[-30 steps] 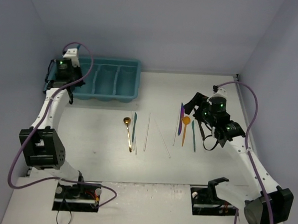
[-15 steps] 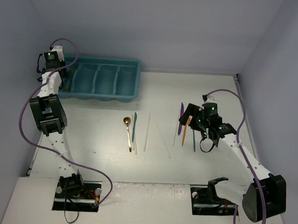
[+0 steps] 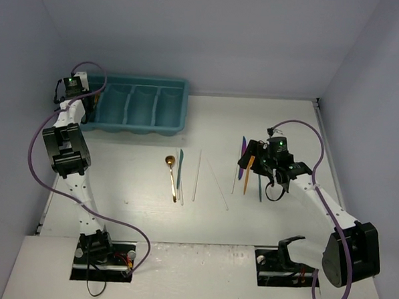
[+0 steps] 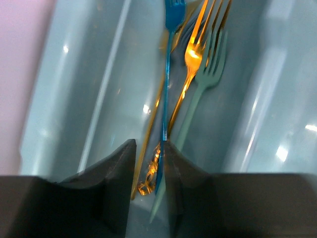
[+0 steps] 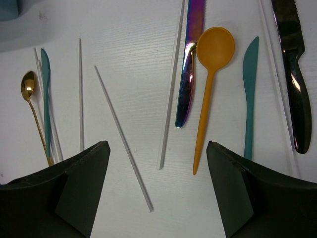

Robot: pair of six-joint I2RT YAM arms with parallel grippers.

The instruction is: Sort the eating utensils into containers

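Looking down the left wrist view, found the left end effector [image 4: 149, 151] low inside the teal tray [image 3: 147, 128], in what seemed its left-end compartment. Saw its fingers [image 4: 119, 168] only a sliver apart, with the handle of a blue fork [image 4: 168, 74] in the gap, close against one finger — could not tell whether nipped or free. Noted a gold fork [image 4: 195, 54] and a pale teal fork [image 4: 210, 74] lying alongside, tines the same way; judged this the forks' slot, hence the blue one laid parallel to them.

Found the right end effector [image 5: 157, 148] spread wide and gripping nothing, poised above the bench [image 5: 124, 29] over the unsorted pieces: an orange spoon [image 5: 214, 47], an iridescent purple knife [image 5: 190, 64], a teal knife [image 5: 250, 89], a black knife [image 5: 292, 64], a gold spoon [image 5: 28, 85] and several clear sticks [image 5: 123, 139] (thin, flat on the surface, likely awkward to pinch). Judged the wide spread a readiness to straddle one handle — probably the orange spoon or the purple knife, nearest centre. Reckoned most of the sorting not yet done.
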